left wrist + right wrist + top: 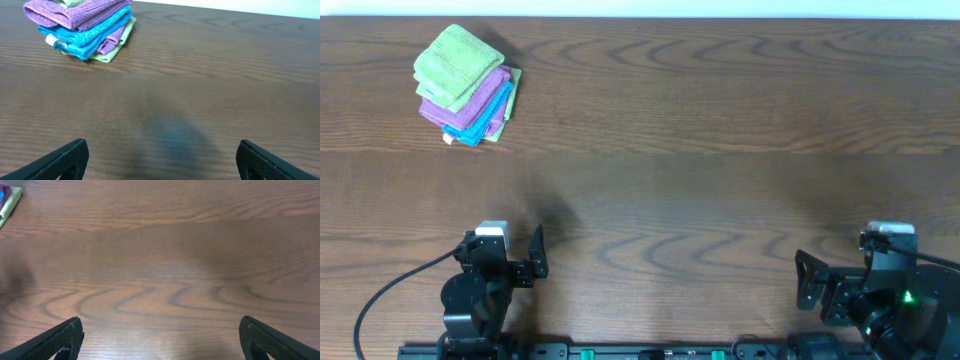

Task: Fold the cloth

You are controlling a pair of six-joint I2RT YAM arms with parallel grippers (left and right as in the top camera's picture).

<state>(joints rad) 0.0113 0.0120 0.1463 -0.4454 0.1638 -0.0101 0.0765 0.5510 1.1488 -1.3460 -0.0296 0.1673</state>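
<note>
The cloth (458,62) lies folded on top of a small stack, over a purple cloth (80,12) and a blue cloth (85,36), at the far left corner of the tabletop (700,150), well apart from both pincers. The left pincer (162,162) and right pincer (160,340) both gape wide and hold nothing. Each arm sits raised at the near edge, fingers pointing across the wood.

Far left on the table (225,75), a purple cloth (80,12) lies atop a blue cloth (87,36); near, the left gripper (162,151) gapes wide.
</note>
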